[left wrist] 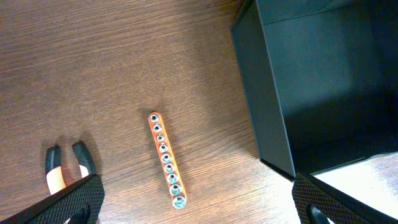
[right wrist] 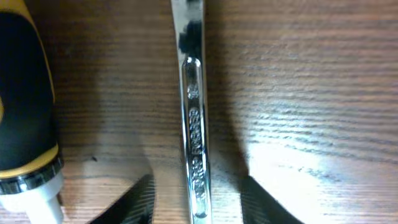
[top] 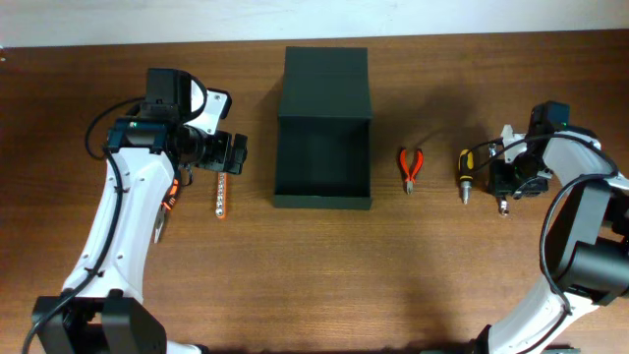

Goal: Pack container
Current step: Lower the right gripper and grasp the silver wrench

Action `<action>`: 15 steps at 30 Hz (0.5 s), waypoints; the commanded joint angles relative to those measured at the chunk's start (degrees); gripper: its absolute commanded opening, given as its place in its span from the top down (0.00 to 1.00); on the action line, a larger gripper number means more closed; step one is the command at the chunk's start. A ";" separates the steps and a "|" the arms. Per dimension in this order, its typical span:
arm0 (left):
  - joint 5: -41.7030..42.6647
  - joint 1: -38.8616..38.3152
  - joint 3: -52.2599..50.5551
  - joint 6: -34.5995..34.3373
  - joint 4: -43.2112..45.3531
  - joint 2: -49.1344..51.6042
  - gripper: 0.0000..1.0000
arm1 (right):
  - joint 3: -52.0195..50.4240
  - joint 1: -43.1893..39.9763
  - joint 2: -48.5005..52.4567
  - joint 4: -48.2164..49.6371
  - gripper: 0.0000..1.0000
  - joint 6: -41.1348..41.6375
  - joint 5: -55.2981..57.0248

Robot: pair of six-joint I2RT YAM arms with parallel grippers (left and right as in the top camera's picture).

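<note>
From where I stand, the left gripper (top: 236, 153) hangs above the wooden table (top: 324, 285) with its jaws spread wide and nothing between them. In its wrist view the two textured fingers (left wrist: 78, 200) frame bare wood. An orange socket rail (left wrist: 166, 160) lies just ahead of them, a little nearer the left finger. A pair of orange-handled pliers (left wrist: 62, 169) sits at the outer side of that finger. The container (top: 322, 128), a dark box with its flap lid thrown back and its inside bare, is just beside this gripper on its inner side. It stands between the two arms and well apart from the right one.

The right gripper (top: 504, 187) is down low over a chrome wrench (right wrist: 194, 112). Its jaws are partly apart, one finger (right wrist: 134, 202) on each side of the shaft, with a sliver of wood showing on both sides, so nothing is clamped. A black-and-yellow screwdriver (right wrist: 25, 106) lies just beside it on the container side. Small red-handled pliers (top: 410, 167) lie beyond that.
</note>
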 commanded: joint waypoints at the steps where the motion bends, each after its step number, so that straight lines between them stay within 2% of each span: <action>1: -0.20 -0.11 1.09 1.11 -0.26 0.37 0.01 | 0.90 -0.11 2.01 -1.25 0.64 1.33 1.20; 7: -0.20 -0.11 1.09 1.11 -0.48 0.37 0.01 | 0.90 -0.11 3.78 -2.91 0.71 3.69 2.32; 10: -0.20 -0.11 1.09 1.09 -0.48 0.37 0.01 | 0.92 -0.11 3.78 -2.82 0.79 3.80 2.27; 15: -0.17 -0.11 1.09 1.07 -0.66 0.37 0.01 | 0.92 -0.11 3.78 -3.02 0.84 3.82 2.27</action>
